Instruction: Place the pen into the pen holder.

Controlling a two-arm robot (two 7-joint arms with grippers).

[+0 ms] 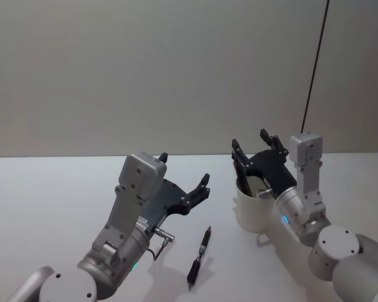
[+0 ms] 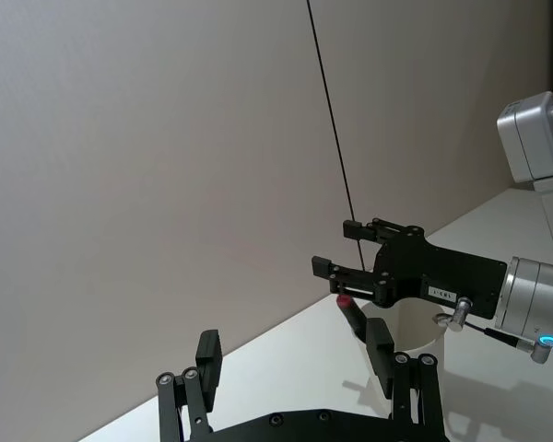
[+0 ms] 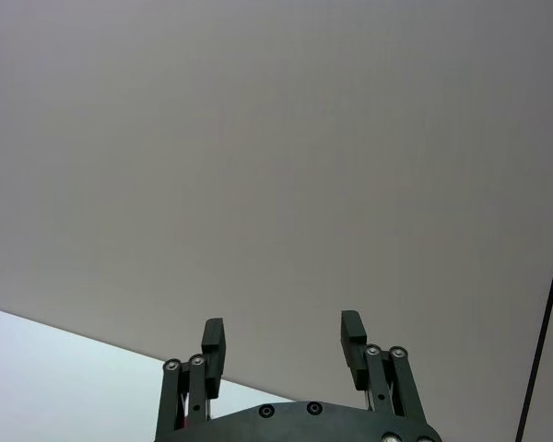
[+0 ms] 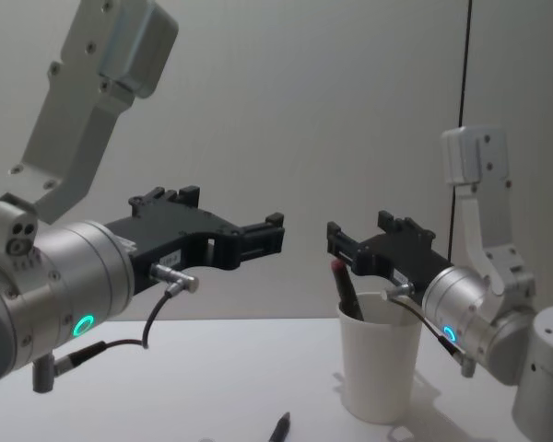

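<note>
A dark pen (image 1: 200, 257) with a silvery band in its middle lies on the white table (image 1: 63, 189), between my two arms. The pen holder (image 1: 255, 211) is a white paper cup standing to its right. A red-tipped pen (image 4: 343, 285) leans inside the pen holder (image 4: 380, 368). My right gripper (image 1: 252, 143) hovers open just over the rim, holding nothing; the right wrist view has its fingers (image 3: 214, 336) spread against the wall. My left gripper (image 1: 185, 167) is open in the air, up and left of the lying pen, pointing toward the cup (image 2: 415, 336).
A thin black cable (image 1: 315, 63) hangs down the grey wall behind the right arm. The table stretches bare to the left of my left arm and behind the cup.
</note>
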